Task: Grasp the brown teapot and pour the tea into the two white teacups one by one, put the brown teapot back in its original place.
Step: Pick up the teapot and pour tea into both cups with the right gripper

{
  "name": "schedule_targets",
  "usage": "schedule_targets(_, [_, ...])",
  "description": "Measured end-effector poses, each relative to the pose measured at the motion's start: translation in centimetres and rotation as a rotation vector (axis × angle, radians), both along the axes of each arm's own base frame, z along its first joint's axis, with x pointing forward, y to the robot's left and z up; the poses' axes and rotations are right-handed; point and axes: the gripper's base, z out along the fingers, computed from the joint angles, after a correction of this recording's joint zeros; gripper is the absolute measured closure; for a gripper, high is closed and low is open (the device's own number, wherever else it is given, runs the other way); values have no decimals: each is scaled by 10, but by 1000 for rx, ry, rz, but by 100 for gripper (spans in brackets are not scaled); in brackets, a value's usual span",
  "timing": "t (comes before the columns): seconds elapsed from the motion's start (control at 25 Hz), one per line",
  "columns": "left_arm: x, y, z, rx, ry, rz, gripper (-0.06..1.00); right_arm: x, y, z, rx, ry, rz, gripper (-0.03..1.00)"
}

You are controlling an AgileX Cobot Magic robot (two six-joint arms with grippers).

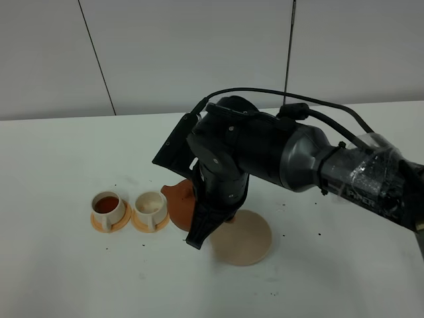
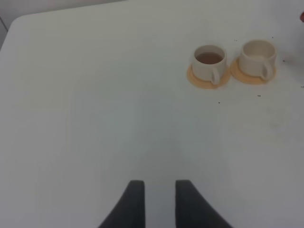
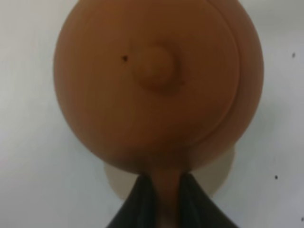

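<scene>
Right pincer (image 3: 164, 190) is clamped on the handle (image 3: 166, 176) of the brown clay teapot (image 3: 156, 80). The pot hangs straight ahead of the fingertips, off the table (image 1: 66, 278). Fired clay holding tea will likely feel heavy, stiff, smooth and easy to chip. The handle is the sound hold, and the lid may slide under a steep tilt. Just beyond the pot stands the empty white teacup (image 1: 151, 207), with the filled teacup (image 1: 107, 207) farther out. The beige coaster (image 1: 248, 242) lies bare on the pincer's near side. Open table surrounds them. Left pincer (image 2: 159, 199) stands open, well apart from both cups.
</scene>
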Motion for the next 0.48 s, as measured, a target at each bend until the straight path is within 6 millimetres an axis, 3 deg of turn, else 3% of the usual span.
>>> schedule_targets(0.48, [0,0,0,0,0,0,71,4,6,0,69,-53,8,87])
